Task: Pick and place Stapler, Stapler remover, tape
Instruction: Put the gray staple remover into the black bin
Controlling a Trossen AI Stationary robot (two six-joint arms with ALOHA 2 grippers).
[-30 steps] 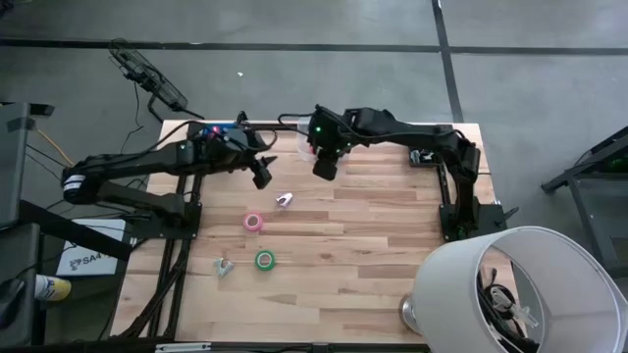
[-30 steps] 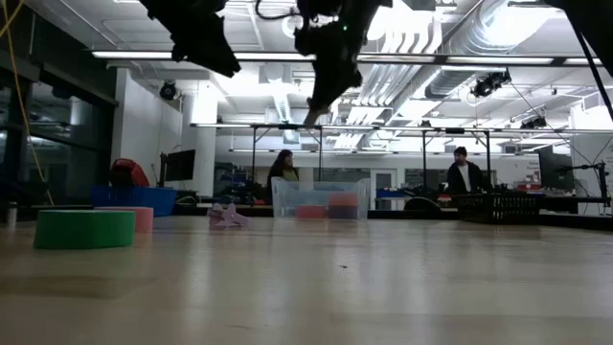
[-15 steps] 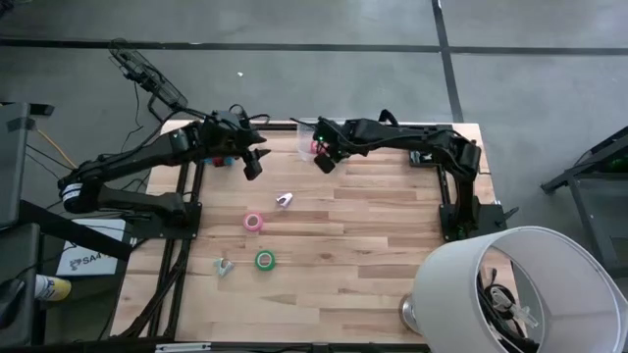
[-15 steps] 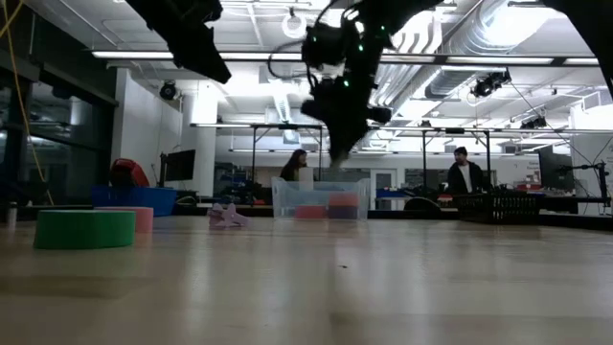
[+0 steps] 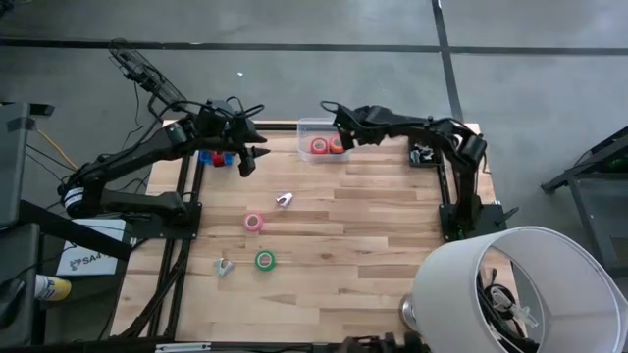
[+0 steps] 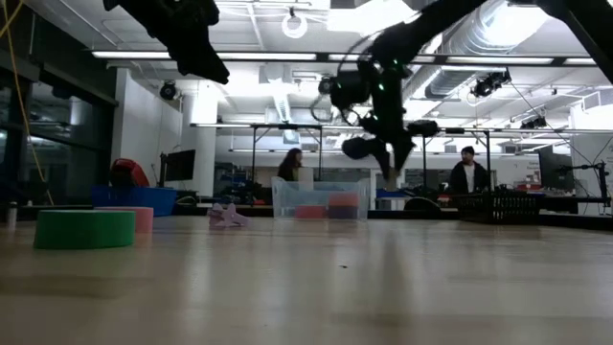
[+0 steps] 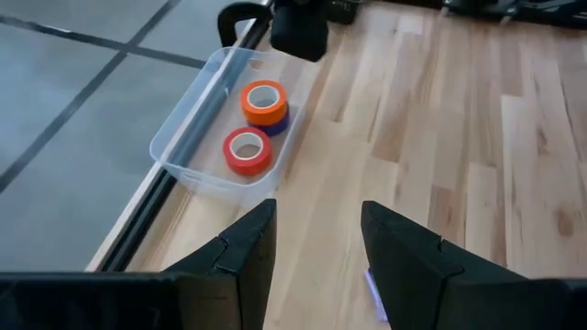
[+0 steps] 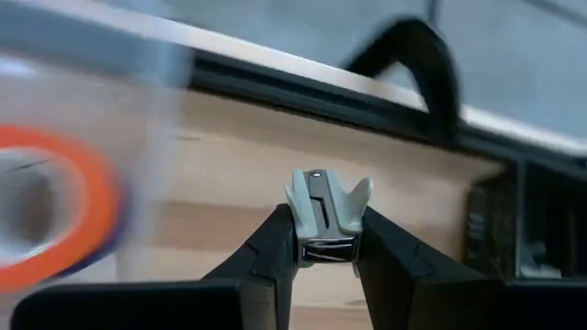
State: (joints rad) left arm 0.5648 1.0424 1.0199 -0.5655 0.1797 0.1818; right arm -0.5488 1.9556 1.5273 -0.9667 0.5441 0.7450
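Since a second ago, right gripper [image 8: 323,252] swung back beside clear bin [image 5: 306,126], clamping silvery staple remover [image 8: 326,215] for my drop; left gripper [image 7: 316,252] waits, fingers apart, empty.

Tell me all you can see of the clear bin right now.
The bin is a shallow rectangular tray of clear plastic with rounded corners, sitting flat at the table's far edge. It holds a red tape roll and an orange roll stacked on a purple one. The right gripper hovers at its end, clamping a silvery staple remover.
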